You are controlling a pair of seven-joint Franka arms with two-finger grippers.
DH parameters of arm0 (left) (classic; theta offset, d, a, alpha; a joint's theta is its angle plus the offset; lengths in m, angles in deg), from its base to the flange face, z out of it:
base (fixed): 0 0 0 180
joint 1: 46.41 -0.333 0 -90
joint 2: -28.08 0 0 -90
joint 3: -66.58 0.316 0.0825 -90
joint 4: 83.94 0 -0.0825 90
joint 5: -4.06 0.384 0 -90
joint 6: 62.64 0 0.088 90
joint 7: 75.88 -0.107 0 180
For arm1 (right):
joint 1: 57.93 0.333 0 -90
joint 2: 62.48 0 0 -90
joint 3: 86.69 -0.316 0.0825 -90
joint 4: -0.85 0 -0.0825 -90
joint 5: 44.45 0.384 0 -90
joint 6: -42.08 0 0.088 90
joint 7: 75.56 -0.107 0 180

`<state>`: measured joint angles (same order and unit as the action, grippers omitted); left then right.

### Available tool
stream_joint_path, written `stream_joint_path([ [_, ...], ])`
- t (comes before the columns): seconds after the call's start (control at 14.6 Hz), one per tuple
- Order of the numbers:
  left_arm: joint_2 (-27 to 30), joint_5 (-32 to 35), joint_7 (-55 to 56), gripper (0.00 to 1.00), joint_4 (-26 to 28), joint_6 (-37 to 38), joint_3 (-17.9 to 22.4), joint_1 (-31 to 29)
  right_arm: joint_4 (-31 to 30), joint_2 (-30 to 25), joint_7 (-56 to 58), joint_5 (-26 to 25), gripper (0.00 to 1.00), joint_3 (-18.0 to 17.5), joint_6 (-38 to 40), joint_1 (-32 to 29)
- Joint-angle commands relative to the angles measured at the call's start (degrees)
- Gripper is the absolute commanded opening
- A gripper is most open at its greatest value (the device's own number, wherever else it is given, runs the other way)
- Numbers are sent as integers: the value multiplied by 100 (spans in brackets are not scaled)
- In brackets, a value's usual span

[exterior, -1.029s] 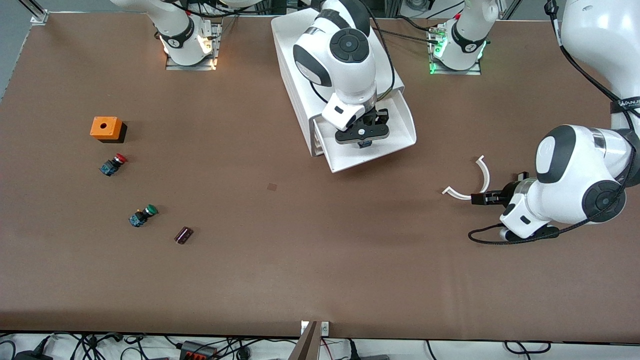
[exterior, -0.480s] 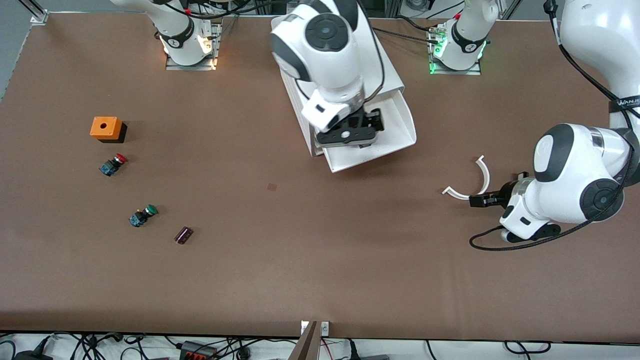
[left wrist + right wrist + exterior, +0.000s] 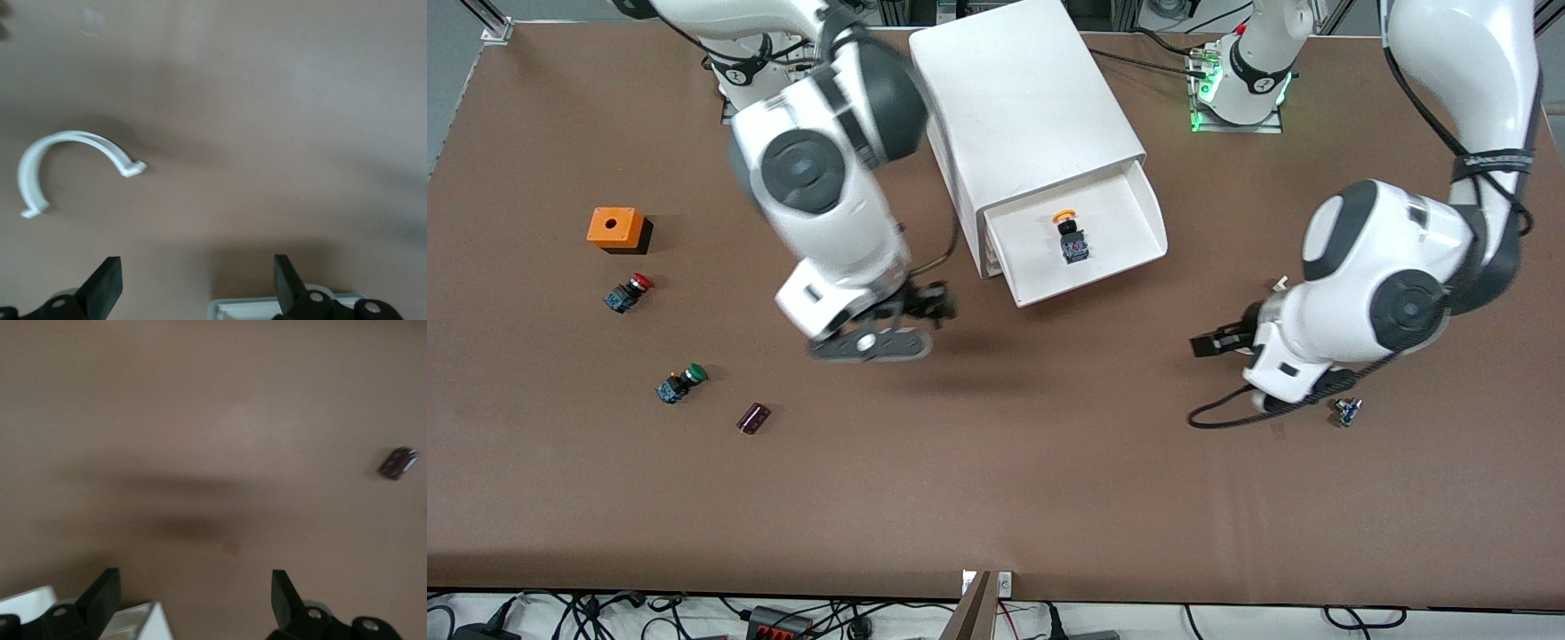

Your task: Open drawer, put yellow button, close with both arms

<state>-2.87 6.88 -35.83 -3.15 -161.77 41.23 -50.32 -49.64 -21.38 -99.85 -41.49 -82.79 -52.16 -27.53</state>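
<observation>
Fingers: those of the right gripper (image 3: pixel 911 322) stand wide apart and empty over bare table between the cabinet and the scattered parts, clear of the drawer, which fits a release already made; those of the left gripper (image 3: pixel 1209 345) are likewise parted and empty, high over the table toward the left arm's end, pointing toward the drawer, a stance judged ready for the shared push. Items, from the right arm's end of the table: orange box (image 3: pixel 615 228) with a hole in its top; red-capped button (image 3: pixel 628 292) nearer the front edge than the box; green-capped button (image 3: pixel 680 383) nearer that edge again; small dark component (image 3: pixel 753 418) just beside it. White cabinet (image 3: pixel 1024 107) at the base-side edge, between the two arm bases. The drawer (image 3: pixel 1138 191), uppermost of the cabinet, is pulled out and open. The yellow button (image 3: pixel 1069 238) lies on its side on the drawer floor, near the middle, cap toward the cabinet; placement is judged done, closing not yet. White curved clip (image 3: pixel 63 163) on the table under the left arm, mostly hidden in the front view. Small dark part (image 3: pixel 1346 411) near the left arm, nearer the front edge. Surface: plain brown table (image 3: pixel 996 498), matte. Room: cables and a power strip along the front edge; the left arm's base shows a green light.
</observation>
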Motion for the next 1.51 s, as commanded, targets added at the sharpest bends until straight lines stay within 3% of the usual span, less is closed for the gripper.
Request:
stream_joint_path([
  [0.0,326,113,633,100,936,-876,-549,-83,-161,-173,793,11,100,-91,151,-770],
  [0.27,573,113,1196,100,1905,-2056,-1015,-75,-189,-191,1768,29,100,-91,151,-1798],
  [0.89,906,113,1802,100,2688,-2084,-1930,-136,-189,-480,2139,-41,100,-74,186,-2802],
  [1.17,942,121,2138,100,2820,-2075,-2220,-145,-206,-795,2183,-50,100,-48,652,-2960],
  [1.44,959,121,2226,100,2873,-2023,-2326,-145,-1354,-1761,2473,-68,100,-56,538,-3128],
])
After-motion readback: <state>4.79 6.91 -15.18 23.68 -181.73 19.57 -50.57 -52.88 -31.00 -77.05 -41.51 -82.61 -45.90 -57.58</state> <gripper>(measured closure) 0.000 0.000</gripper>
